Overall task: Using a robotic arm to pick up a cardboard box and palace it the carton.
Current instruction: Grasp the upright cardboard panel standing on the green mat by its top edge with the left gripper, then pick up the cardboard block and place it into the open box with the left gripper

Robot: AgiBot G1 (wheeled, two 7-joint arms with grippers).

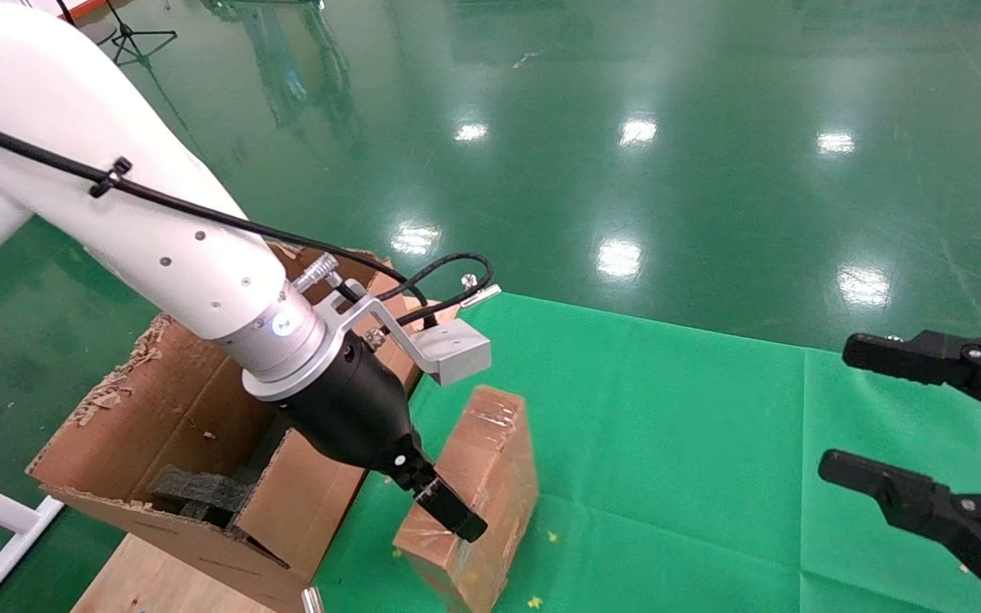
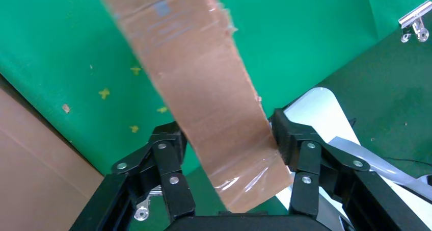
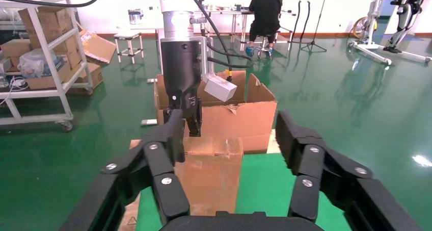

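left tool (image 1: 448,511) closing on cardboard box (image 1: 482,485), tilted on green table (image 1: 695,460) at carton's (image 1: 184,443) 3 o'clock | right tool (image 1: 891,426) wide, idle | we judged risk: edge grip slips, box snags flap

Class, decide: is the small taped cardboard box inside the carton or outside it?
Outside: the cardboard box sits tilted between the left gripper's jaws beside the carton.
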